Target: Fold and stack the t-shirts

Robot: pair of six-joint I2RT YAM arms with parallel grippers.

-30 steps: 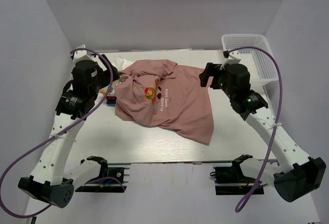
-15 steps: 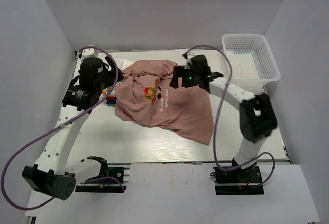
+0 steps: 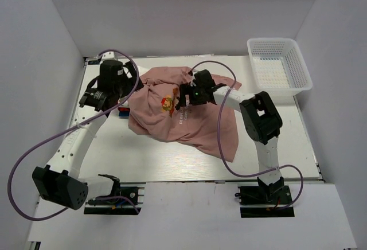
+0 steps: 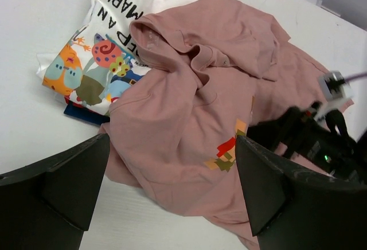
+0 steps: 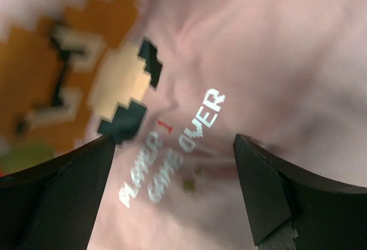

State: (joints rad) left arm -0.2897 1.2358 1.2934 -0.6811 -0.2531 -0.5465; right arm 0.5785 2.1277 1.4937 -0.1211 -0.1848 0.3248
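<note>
A crumpled dusty-pink cotton t-shirt with a pixel cartoon print [image 3: 189, 125] is lying mid-way across the white surface [image 3: 172, 161], its left edge overlapping a folded white cartoon-printed t-shirt [image 4: 97, 61]. The right fingers [image 5: 54, 204] are hovering spread wide close over the print, gripping nothing. The left fingers [image 4: 51, 195] are hanging wide apart, empty.

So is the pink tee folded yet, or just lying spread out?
Not folded: the pink tee lies rumpled and loosely spread, print up, collar bunched, one edge draped over the folded white cartoon tee.
</note>
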